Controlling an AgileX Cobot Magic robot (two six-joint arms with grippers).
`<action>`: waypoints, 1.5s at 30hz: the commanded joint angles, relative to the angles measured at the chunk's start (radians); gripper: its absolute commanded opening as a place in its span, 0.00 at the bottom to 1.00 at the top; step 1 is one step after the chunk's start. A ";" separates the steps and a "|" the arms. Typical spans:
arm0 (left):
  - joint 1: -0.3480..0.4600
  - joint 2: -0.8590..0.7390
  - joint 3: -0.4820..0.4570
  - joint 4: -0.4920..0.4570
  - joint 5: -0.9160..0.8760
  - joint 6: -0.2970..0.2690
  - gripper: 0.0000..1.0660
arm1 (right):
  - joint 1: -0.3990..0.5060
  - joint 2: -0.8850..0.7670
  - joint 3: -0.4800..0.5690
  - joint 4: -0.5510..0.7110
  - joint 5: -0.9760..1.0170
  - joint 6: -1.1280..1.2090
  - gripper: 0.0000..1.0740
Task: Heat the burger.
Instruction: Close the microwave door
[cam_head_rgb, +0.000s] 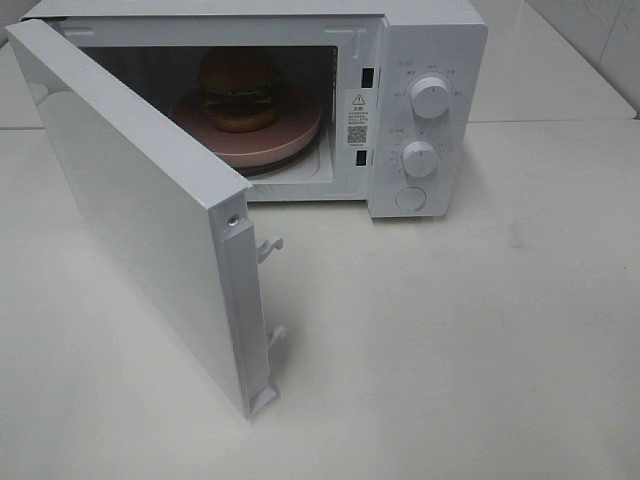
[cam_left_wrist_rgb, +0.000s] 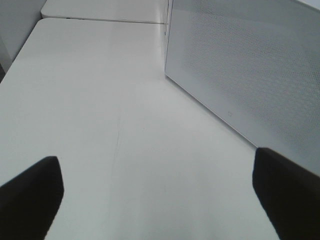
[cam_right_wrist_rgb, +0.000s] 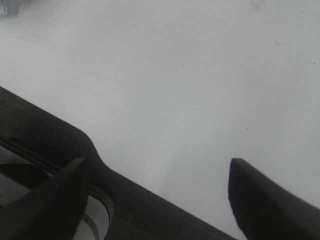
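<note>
The burger (cam_head_rgb: 240, 88), with a golden-brown bun, green lettuce and a dark patty, sits on a pink round plate (cam_head_rgb: 290, 135) inside the white microwave (cam_head_rgb: 425, 60). The microwave door (cam_head_rgb: 130, 200) is swung wide open to the left. Neither gripper shows in the exterior high view. In the left wrist view my left gripper (cam_left_wrist_rgb: 157, 200) hangs open over the bare table, with nothing between its dark fingertips (cam_left_wrist_rgb: 30, 195). My right gripper (cam_right_wrist_rgb: 160, 195) is also open and empty above the table.
A dotted white panel of the microwave (cam_left_wrist_rgb: 250, 65) stands close to my left gripper. Two latch hooks (cam_head_rgb: 268, 248) stick out of the door's free edge. Two knobs (cam_head_rgb: 430, 97) and a button are on the control panel. A dark band (cam_right_wrist_rgb: 50, 135) crosses the right wrist view.
</note>
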 joint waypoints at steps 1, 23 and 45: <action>0.003 -0.015 0.002 -0.007 0.003 0.000 0.91 | -0.005 -0.098 0.046 -0.016 0.030 0.003 0.70; 0.003 -0.015 0.002 -0.007 0.003 0.000 0.91 | -0.363 -0.454 0.117 0.001 -0.077 0.008 0.70; 0.003 -0.015 0.002 -0.007 0.003 0.000 0.91 | -0.423 -0.705 0.159 -0.001 -0.062 -0.005 0.70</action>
